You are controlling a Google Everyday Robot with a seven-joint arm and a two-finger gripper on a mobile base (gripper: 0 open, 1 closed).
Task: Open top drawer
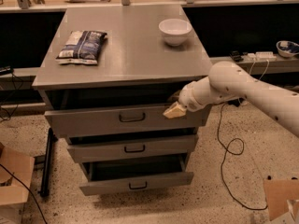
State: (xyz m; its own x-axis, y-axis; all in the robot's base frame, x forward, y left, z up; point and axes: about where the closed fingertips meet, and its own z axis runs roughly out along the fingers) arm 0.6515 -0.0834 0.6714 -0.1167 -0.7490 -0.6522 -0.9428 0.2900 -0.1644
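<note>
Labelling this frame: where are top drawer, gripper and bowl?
top drawer (132, 117), camera view, its black handle.
gripper (174, 111), camera view, tan tip at the drawer's right front.
bowl (175, 37), camera view, outer wall.

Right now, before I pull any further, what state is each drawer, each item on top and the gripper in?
Top drawer: partly open, with a dark gap above its front.
Middle drawer: partly open.
Bottom drawer: partly open, interior showing.
Bowl: upright on the cabinet top.
Snack bag: lying flat on the cabinet top.
Gripper: at the top drawer's upper edge, right of its handle.
</note>
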